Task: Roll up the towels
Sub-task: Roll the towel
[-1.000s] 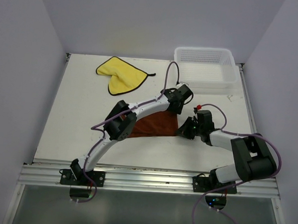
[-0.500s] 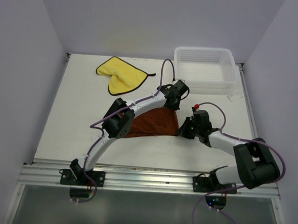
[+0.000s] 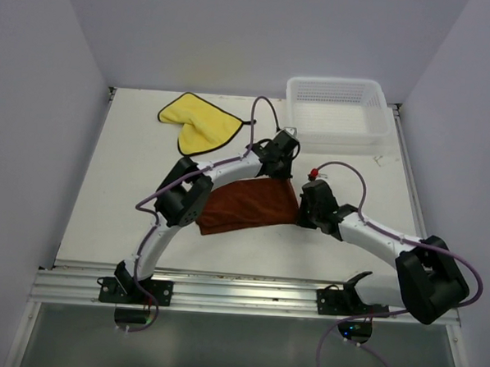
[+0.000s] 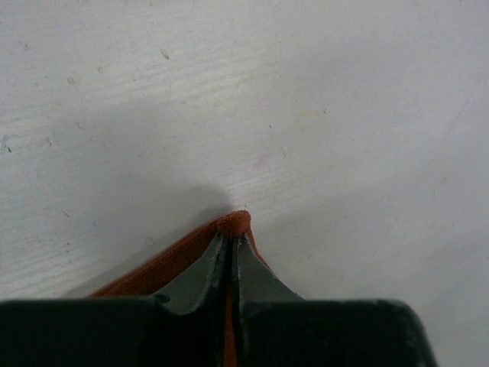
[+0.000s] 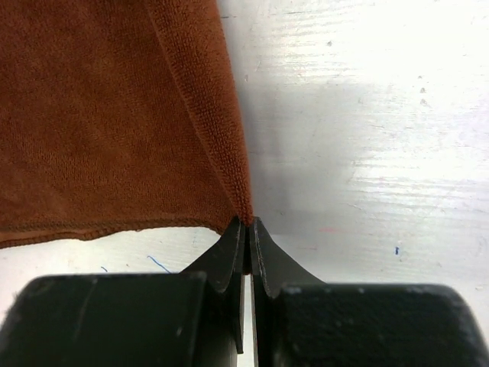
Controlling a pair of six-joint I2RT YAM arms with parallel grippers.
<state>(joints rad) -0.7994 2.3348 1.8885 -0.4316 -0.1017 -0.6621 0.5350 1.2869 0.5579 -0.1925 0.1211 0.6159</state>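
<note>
On tabletop (image 3: 129,194): rust-brown towel (image 3: 248,207), one; yellow towel (image 3: 200,124), one; basket (image 3: 339,114), one.
Left pincer (image 4: 231,243): clamped on rust-brown towel corner; apart a second ago.
Right pincer (image 5: 248,229): clamped on another corner.

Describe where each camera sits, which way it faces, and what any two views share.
Top external: above and behind, looking down on the table, both arms, yellow towel, basket.
Left wrist: on the left end effector, facing the table, shut on a rust-brown towel corner.
Right wrist: on the right end effector, likewise.
Shared: all show that towel.
</note>
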